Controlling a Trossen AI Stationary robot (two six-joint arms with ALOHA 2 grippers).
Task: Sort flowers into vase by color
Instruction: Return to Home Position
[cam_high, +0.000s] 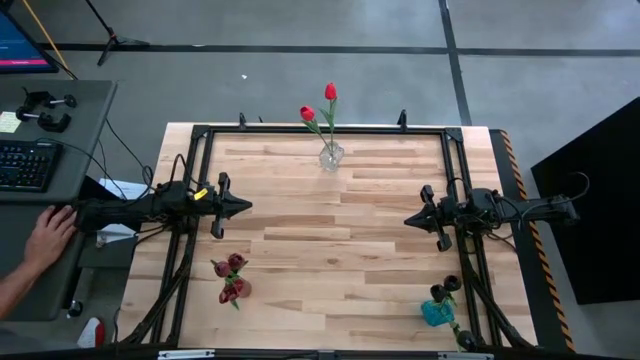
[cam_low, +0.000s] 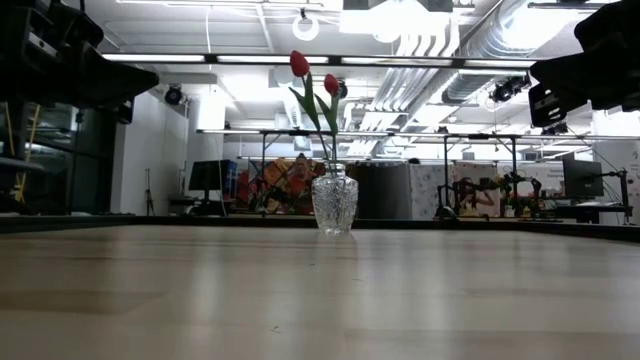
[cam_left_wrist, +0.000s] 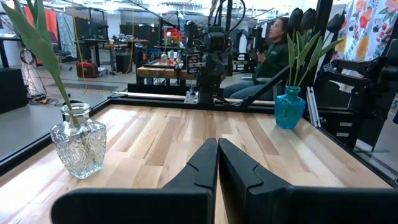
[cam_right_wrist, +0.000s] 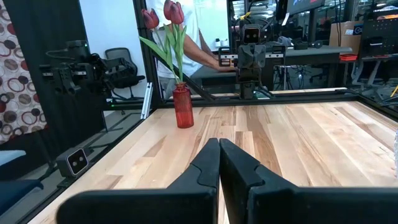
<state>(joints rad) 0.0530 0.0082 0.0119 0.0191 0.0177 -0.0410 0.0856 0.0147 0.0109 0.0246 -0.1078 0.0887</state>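
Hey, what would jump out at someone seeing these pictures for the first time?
Three vases of tulips stand on the table: a clear vase with two red tulips at the middle of the far edge, a red vase with maroon tulips by the left arm, and a blue vase with dark tulips by the right arm. The left gripper and right gripper, both shut, face each other across the table.

1. Bright red tulips (cam_high: 330, 92) stood in a clear faceted vase (cam_high: 331, 156).
2. Maroon tulips (cam_high: 232, 266), red vase (cam_high: 240, 289), were near the black left gripper (cam_high: 245, 206).
3. Near-black tulips (cam_left_wrist: 300, 59), teal vase (cam_left_wrist: 290, 109), were near the right gripper (cam_high: 408, 219).
4. Table (cam_high: 340, 250) was pale banded wood.
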